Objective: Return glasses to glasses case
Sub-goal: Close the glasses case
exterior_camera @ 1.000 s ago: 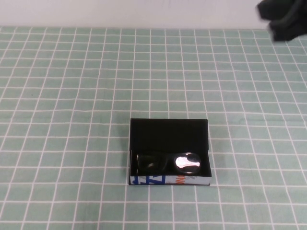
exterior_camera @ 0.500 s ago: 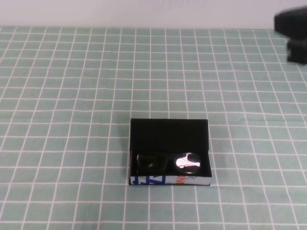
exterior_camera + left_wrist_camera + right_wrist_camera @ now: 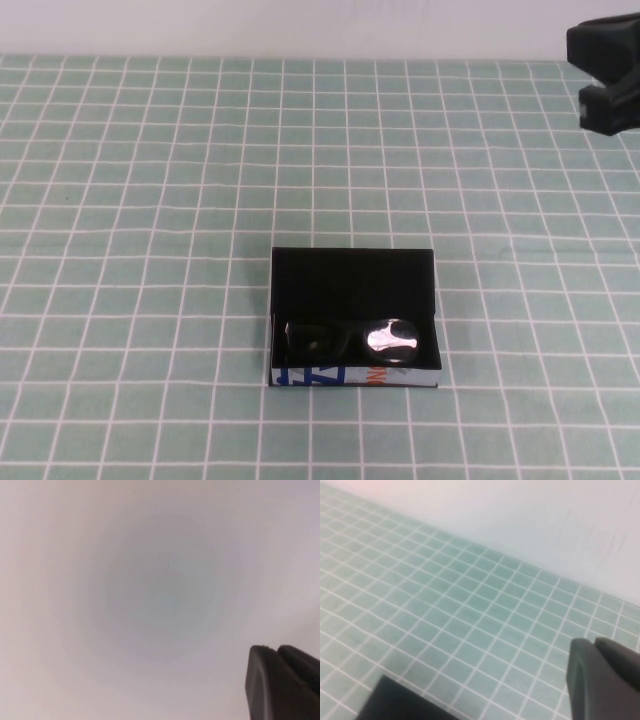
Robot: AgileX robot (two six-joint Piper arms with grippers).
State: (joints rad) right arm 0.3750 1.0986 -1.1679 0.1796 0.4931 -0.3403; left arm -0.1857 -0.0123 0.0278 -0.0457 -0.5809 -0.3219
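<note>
High view: glasses [image 3: 350,340] inside glasses case [image 3: 352,272]; right tool [image 3: 607,75] far-right edge, grip unclear; left tool unseen.

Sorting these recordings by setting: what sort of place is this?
Probably a robot test bench: a green grid mat before a plain white wall, with only the open glasses case holding glasses. Right gripper far right; left gripper faces blank white.

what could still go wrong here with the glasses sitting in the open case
The glasses lie in the glasses case, but its lid is open, so a bump could tip them out. The right hand hangs at the table's far right edge; a low sweep toward the case may clip the raised lid. The left hand faces only a blank surface, no help.
</note>
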